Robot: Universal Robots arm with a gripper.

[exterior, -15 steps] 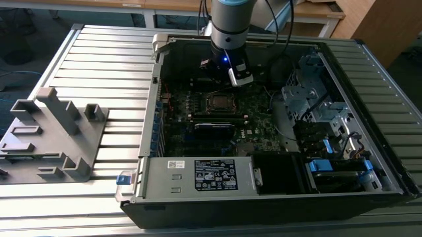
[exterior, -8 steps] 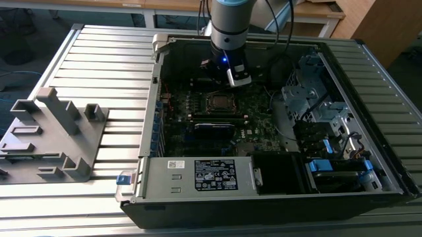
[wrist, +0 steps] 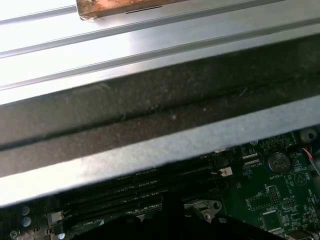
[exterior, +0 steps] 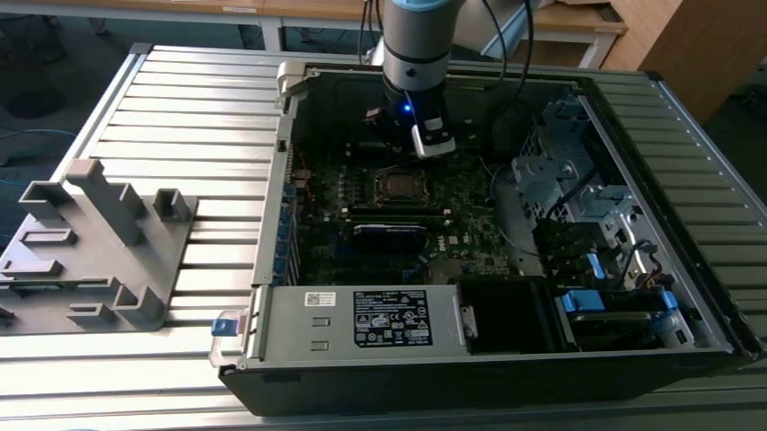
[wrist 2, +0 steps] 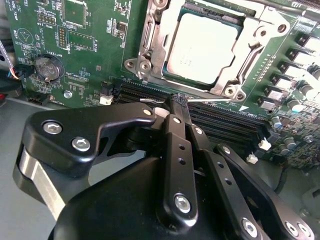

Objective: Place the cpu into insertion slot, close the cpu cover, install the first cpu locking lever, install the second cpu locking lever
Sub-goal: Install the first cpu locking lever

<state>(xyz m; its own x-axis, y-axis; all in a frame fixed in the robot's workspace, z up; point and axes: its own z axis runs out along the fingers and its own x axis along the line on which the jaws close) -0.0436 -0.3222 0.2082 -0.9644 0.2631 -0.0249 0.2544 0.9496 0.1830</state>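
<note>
Cpu [wrist 2: 200,47] seated flat in the insertion slot [exterior: 394,185], silver-grey top up; the slot sits on the board in the far half of the computer case [exterior: 480,377], clearly nearer the wall at the exterior view's left than the one at its right. Step one reads as done; the cpu cover [wrist 2: 161,45] looks down too, its silvery frame lying around the chip with the metal top showing through the window. Levers less sure: a wire lever [wrist 2: 249,56] runs low along one side of the frame, but whether it is hooked under its catch I cannot tell (same for its partner on the opposite side); I judge the two lever steps to be what is left. Chip is square, so no long axis to speak of; its edges run parallel to the memory slots [wrist 2: 225,117] and square with the frame. Gripper [wrist 2: 177,101] hangs just far of the socket, over those slots; fingertips drawn together, nothing that I can make out between them; apart from cover and chip as far as shows.
</note>
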